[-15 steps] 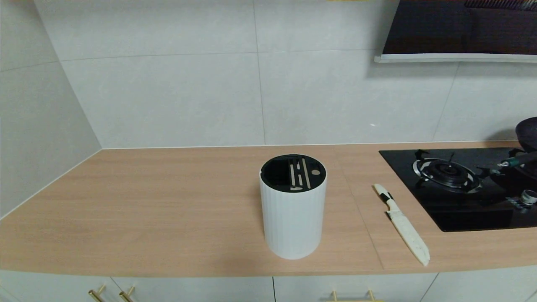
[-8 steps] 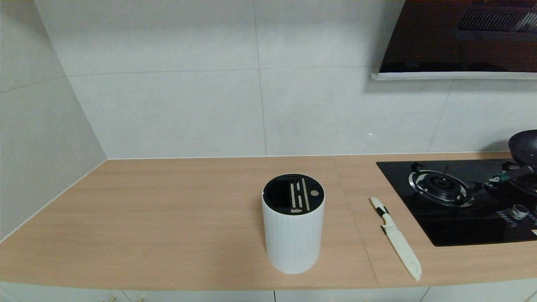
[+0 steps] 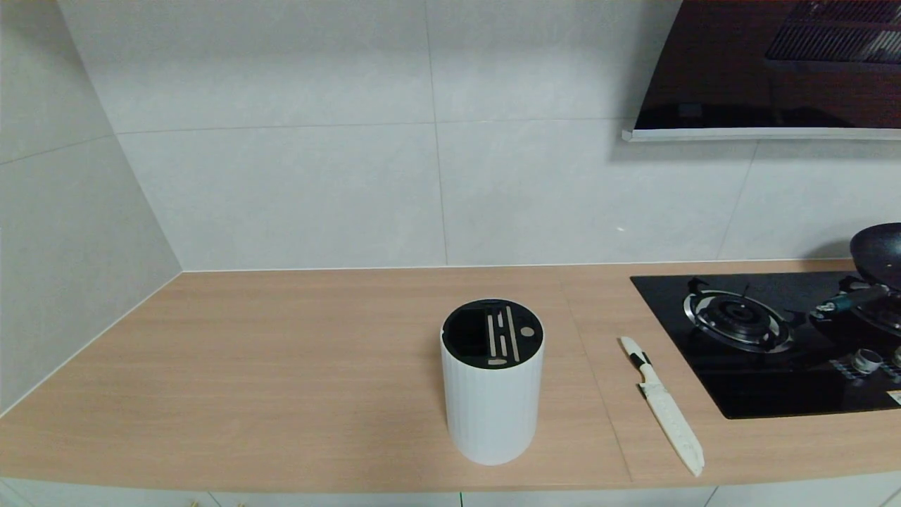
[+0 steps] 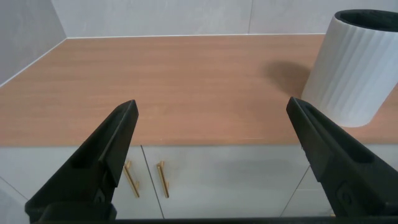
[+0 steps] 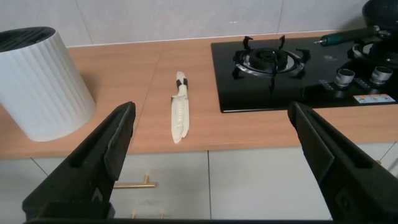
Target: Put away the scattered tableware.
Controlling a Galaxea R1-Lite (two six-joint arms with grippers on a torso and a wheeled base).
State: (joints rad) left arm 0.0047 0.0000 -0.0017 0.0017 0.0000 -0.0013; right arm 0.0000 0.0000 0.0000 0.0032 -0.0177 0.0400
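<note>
The left gripper (image 4: 211,109) hangs in front of the countertop's front edge with its jaws spread wide and nothing between them; only the tips of its black fingers (image 4: 106,155) are in frame. The right gripper (image 5: 211,112) is likewise released, jaws wide apart, off the front edge.

Between the right jaws, farther off, the knife (image 5: 180,112) lies flat on the countertop (image 3: 281,352). Its handle points toward the back wall and its pale blade tip almost reaches the front edge. It sits between the white knife holder (image 3: 493,394) and the black hob (image 3: 774,380), touching neither.

The holder stands upright near the front edge, about midway along the countertop. Its black top has narrow slots and one larger opening, whose inside is too dark to make out. Both wrist views cut the holder off.

On the hob's far right a dark pan (image 3: 876,250) is cut off by the frame. Brass cabinet handles (image 4: 163,179) show below the counter.
</note>
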